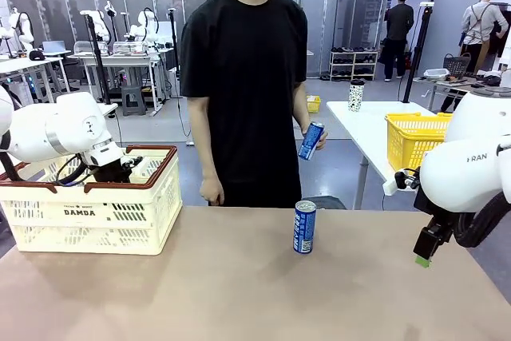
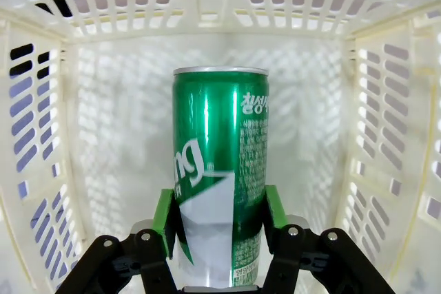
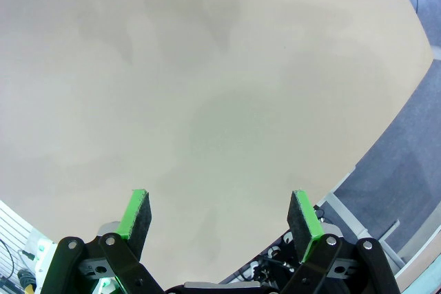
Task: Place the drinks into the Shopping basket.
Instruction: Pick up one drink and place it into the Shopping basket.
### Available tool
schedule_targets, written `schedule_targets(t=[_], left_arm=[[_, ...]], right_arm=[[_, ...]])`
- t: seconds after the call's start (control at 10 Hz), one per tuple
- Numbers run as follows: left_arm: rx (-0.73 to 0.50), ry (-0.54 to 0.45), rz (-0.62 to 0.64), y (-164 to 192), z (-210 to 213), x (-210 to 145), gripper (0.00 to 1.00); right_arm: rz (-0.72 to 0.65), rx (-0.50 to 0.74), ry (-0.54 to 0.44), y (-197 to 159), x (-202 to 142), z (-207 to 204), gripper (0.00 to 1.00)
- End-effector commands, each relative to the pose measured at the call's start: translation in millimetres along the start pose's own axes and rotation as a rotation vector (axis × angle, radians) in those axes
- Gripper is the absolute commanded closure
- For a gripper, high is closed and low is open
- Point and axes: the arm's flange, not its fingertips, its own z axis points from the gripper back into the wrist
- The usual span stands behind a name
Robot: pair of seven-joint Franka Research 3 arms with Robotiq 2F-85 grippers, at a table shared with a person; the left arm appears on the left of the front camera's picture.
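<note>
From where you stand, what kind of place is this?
Probably a robotics lab: the left hand holds a green can inside the Shopping basket, with work tables and glass partitions behind the person.

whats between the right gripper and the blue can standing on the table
Nothing but bare table between the right gripper and blue can, front view.

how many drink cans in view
3: green can in the left gripper inside the Shopping basket, blue can upright on the table, second blue can in the person's hand. Basket may hide more.
</note>
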Motion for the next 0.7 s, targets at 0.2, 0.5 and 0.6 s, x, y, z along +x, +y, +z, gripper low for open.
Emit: schedule_targets(t=[0.2, 0.5, 0.6], left_arm=[[0.033, 0.034, 0.065, 11.5, 6.6, -0.9, 0.28], [0.048, 0.012, 0.077, 8.6, 10.5, -2.4, 0.03], [0.070, -0.001, 0.082, 6.6, 13.8, -3.8, 0.00]], right_arm=[[-0.005, 0.002, -0.001, 1.2, 0.5, -0.3, 0.00], [-0.005, 0.002, -0.001, 1.2, 0.5, -0.3, 0.00], [-0.005, 0.002, -0.001, 1.2, 0.5, -0.3, 0.00]])
